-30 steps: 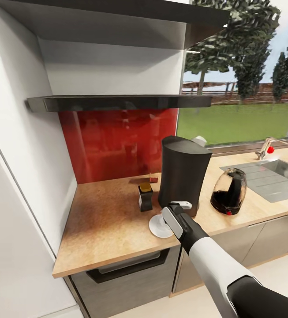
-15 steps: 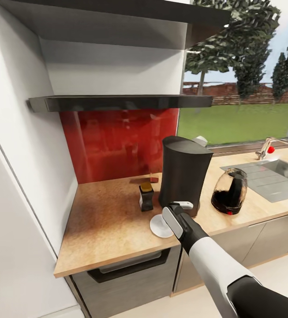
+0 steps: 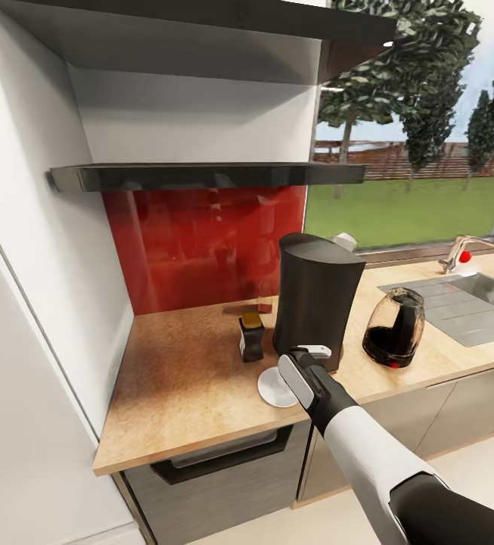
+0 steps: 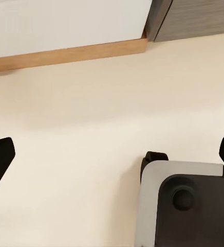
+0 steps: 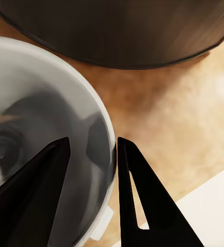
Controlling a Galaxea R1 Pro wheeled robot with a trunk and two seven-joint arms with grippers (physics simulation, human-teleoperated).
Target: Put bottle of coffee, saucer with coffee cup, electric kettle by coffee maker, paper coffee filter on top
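The black coffee maker stands on the light-wood countertop, with a small pale thing that may be the paper coffee filter showing at its top. To its left is the bottle of coffee; to its right, the glass electric kettle. The white saucer lies in front of the maker. My right gripper hangs over it, its fingers straddling the wall of the white coffee cup, right gripper open around that wall. The left gripper is open above the floor.
The black kitchen shelf runs above a red backsplash. A steel sink and tap lie to the right. An oven front sits under the counter edge. The robot's base is below the left gripper.
The head view has shifted very slightly. The right arm, the cup and the other things hold their places.
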